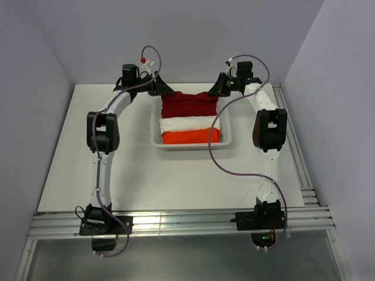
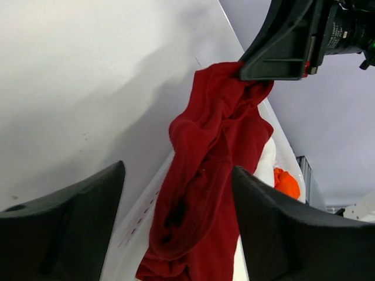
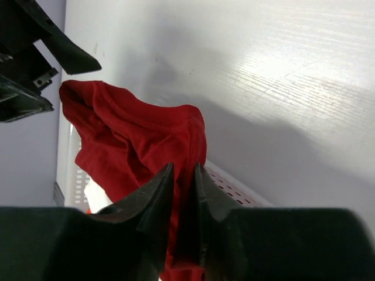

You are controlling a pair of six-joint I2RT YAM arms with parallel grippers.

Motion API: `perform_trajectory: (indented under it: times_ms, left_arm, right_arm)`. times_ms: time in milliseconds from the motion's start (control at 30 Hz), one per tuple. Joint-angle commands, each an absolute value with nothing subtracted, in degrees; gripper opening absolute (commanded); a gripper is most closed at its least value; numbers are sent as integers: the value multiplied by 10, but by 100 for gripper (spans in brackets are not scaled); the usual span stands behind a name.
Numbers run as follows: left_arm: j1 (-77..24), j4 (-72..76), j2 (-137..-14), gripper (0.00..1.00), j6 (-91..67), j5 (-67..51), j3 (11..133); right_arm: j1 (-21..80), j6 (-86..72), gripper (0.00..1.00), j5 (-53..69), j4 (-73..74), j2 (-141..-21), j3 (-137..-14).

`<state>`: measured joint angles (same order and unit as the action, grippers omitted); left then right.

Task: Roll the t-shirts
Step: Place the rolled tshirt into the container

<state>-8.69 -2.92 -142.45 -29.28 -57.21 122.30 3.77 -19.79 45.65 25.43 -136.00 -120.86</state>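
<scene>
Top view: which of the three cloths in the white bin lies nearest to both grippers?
The dark red t-shirt, at the far end of the bin. The white cloth lies in the middle, the orange cloth at the near end.

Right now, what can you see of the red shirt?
The shirt is dark red, plain, soft-looking cloth, crumpled and bunched up, not rolled. It lies at the far end of the white bin, next to a white bundle. The right claw pinches one end of it, and the cloth hangs in folds from there. The left claw is wide open at the other end, with the cloth showing between its fingers but not squeezed.
</scene>
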Motion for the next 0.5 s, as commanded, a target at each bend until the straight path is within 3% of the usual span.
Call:
perform_trajectory:
  times_ms: [0,133,333,467]
  left_arm:
    - [-92,-9,-1417,74,-287,-603,1237]
    - [-92,24,-1409,49,-300,-624,1219]
    - [-92,28,-1390,35,-289,-631,1197]
    - [-92,17,-1378,33,-275,-628,1174]
  right_arm:
    - [40,-189,18,457,255,-1361,-1231]
    - [40,-199,2,471,237,-1347,-1220]
    - [37,-217,0,494,196,-1318,-1182]
    - [31,-228,0,507,161,-1297,-1136]
